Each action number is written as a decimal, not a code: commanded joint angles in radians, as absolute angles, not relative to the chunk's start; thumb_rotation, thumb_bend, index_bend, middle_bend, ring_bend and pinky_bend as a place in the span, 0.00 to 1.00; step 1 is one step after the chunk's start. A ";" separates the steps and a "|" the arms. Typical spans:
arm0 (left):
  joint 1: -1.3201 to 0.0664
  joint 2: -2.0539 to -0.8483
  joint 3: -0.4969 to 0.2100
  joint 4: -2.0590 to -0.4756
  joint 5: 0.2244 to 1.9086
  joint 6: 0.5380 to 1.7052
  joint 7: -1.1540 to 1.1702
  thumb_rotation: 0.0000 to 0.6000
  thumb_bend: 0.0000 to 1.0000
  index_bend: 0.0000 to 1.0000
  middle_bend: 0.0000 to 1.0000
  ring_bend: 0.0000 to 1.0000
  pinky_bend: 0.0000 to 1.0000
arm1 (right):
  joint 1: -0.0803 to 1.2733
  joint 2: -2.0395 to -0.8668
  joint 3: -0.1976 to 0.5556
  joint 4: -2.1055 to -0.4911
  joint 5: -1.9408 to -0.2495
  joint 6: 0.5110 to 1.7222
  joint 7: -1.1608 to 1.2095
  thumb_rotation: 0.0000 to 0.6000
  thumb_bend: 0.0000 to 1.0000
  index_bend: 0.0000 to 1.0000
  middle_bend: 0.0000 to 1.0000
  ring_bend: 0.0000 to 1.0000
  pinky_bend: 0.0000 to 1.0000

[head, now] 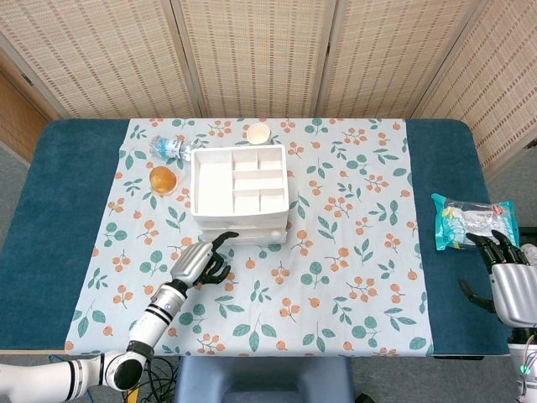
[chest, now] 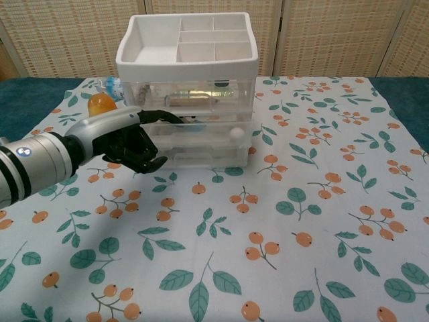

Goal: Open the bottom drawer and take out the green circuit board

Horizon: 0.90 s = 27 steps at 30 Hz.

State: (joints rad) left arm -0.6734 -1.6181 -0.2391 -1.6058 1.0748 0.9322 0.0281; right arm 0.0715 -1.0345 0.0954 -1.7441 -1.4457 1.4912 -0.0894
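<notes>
Left hand [chest: 127,141] was at the front of the drawer unit [chest: 188,94], one finger extended to the drawer fronts, the rest curled in, holding nothing. Bottom drawer [chest: 201,155], just beside that hand, was closed; circuit board not discernible. Right hand [head: 508,281] rested well apart, fingers spread, near a packet [head: 470,220].

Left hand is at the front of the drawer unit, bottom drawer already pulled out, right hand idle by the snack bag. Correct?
Not quite. The bottom drawer is not pulled out: in the chest view it sits flush with the drawers above. The rest holds: left hand is at the front of the drawer unit, and right hand is idle by the snack bag.
</notes>
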 commanded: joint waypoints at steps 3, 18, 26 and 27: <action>-0.676 -1.614 -0.237 -1.609 1.079 0.930 0.018 1.00 0.45 0.23 0.91 0.98 1.00 | 0.073 -1.035 0.097 -1.741 -1.444 1.489 -0.087 1.00 0.29 0.14 0.22 0.13 0.21; -0.666 -1.567 -0.210 -1.662 1.119 0.921 -0.032 1.00 0.45 0.29 0.91 0.98 1.00 | 0.076 -1.039 0.096 -1.743 -1.442 1.482 -0.092 1.00 0.29 0.14 0.22 0.13 0.21; -0.656 -1.543 -0.186 -1.701 1.152 0.925 -0.044 1.00 0.45 0.31 0.91 0.98 1.00 | 0.075 -1.036 0.097 -1.753 -1.442 1.485 -0.104 1.00 0.29 0.14 0.22 0.13 0.21; -0.655 -1.541 -0.184 -1.705 1.155 0.927 -0.047 1.00 0.45 0.31 0.91 0.98 1.00 | 0.075 -1.036 0.097 -1.754 -1.442 1.484 -0.105 1.00 0.29 0.14 0.22 0.13 0.21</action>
State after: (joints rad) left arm -0.6567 -1.5429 -0.1861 -1.7023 1.1526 0.9253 -0.0449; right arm 0.0752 -1.0358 0.0967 -1.7540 -1.4421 1.4843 -0.1047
